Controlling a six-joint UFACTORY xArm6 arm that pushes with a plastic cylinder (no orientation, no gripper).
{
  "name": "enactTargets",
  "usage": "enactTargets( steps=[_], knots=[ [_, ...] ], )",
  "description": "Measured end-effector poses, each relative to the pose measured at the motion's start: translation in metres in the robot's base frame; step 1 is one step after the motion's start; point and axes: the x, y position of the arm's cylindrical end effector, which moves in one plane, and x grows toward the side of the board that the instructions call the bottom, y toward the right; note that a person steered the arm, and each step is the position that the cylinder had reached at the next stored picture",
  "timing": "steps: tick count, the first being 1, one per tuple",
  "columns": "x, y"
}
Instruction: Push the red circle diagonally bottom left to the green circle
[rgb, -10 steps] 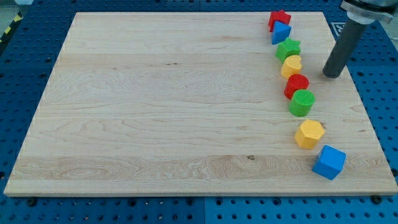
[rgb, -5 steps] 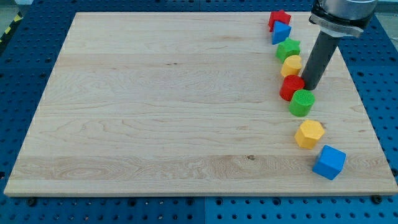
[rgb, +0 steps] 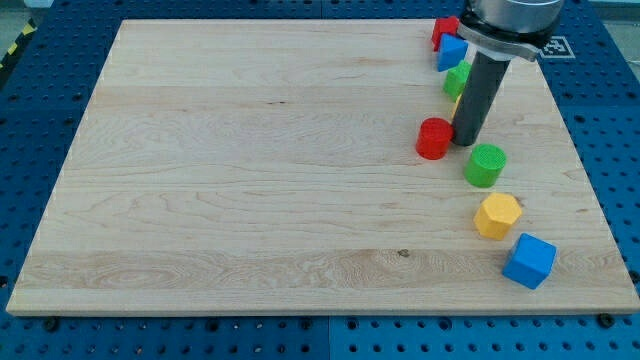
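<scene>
The red circle (rgb: 434, 138) lies on the wooden board (rgb: 250, 170), to the upper left of the green circle (rgb: 486, 165) with a gap between them. My tip (rgb: 463, 141) stands just right of the red circle, touching its right side, and above-left of the green circle. The dark rod rises from there toward the view's top and hides part of the green star (rgb: 458, 78) and most of the yellow block behind it.
Near the board's top right corner sit a red star (rgb: 444, 30) and a blue block (rgb: 451, 53). Below the green circle lie a yellow hexagon (rgb: 497, 216) and a blue cube (rgb: 529, 261). A blue pegboard surrounds the board.
My tip moved left from the board's right side, met the red circle and pushed it left, away from the column of blocks. The green circle stayed put.
</scene>
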Motion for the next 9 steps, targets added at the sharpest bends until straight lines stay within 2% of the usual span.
enactTargets(
  steps=[3, 6, 7, 9],
  knots=[
    [0.009, -0.125],
    [0.068, -0.252],
    [0.091, -0.269],
    [0.131, -0.249]
  ],
)
